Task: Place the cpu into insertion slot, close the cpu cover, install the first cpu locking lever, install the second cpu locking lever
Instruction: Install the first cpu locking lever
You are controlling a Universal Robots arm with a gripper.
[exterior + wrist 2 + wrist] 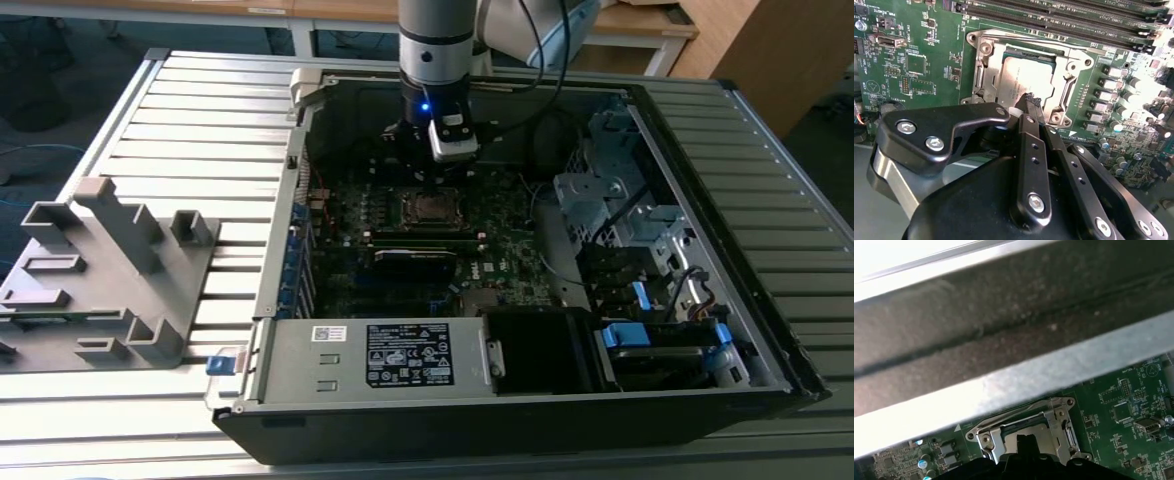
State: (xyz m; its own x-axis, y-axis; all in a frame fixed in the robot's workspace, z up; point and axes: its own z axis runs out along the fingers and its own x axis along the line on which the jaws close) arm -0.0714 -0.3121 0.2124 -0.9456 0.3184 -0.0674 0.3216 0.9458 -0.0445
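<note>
The cpu (1021,75), a dull grey-bronze square, lies flat in the insertion slot (430,207) on the green motherboard (919,65). The silvery cpu cover (985,70) is down around it, and the chip shows through its window. A thin metal lever rod (1054,42) runs along one side of the socket. My gripper (1029,101) hangs straight over the socket, its black fingers (1026,145) drawn together to one tip with nothing between them. That tip sits at the cover's edge; I cannot tell if it touches. The first wrist view shows the cover (991,440) and the gripper (1026,440) there too.
The open computer case (747,330) walls in the board on all sides; its rim (1004,385) is close to the arm. Long black memory slots (1064,15) run beside the socket. A black card (414,258), a power supply (387,355) and a drive cage (614,200) stand nearby. A grey fixture (107,270) sits outside.
</note>
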